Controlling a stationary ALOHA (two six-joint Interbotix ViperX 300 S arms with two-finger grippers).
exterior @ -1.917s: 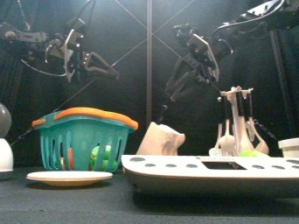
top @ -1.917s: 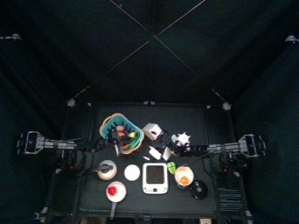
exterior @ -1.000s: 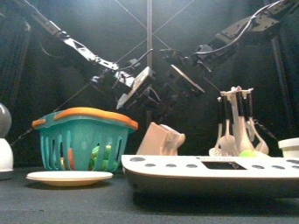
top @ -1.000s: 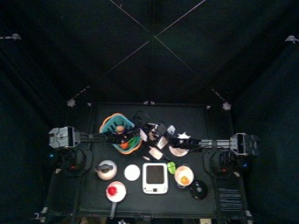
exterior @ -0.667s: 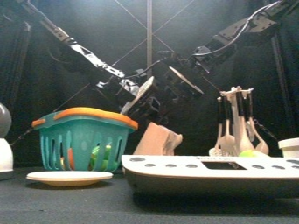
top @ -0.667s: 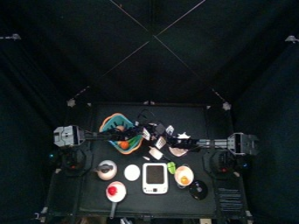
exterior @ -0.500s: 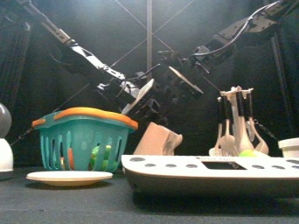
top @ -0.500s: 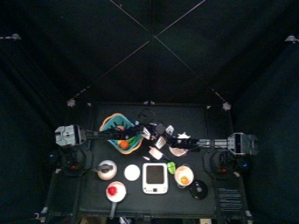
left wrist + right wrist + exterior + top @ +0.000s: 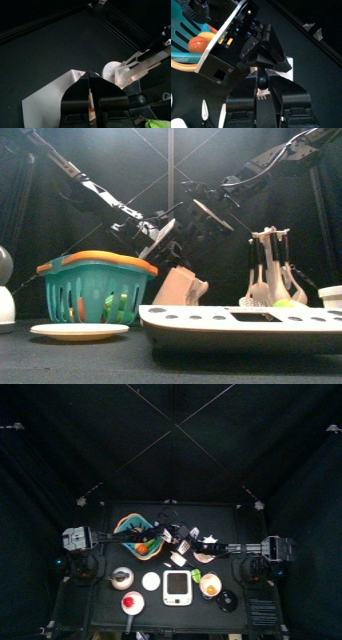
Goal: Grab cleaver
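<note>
— What sits nearest?

— A white kitchen scale at the front edge, right of centre, with a white plate to its left.

— And behind those?

— A teal basket with an orange rim on the left and a rack of utensils on the right. Between them stands a pale knife block.

— Where is the cleaver?

— At the block, mid-table. The cleaver shows only as a slim dark handle with a rounded end (no blade can be made out), with the pale block just behind it.

— Who has it?

— The right gripper comes in from the right, its jaws drawn in on that handle, one on each side.

— And the other arm?

— The left gripper reaches in from the left to just beside the right one, over the block. Its jaws stand close together, but I cannot tell whether they are closed or pinching anything.
</note>
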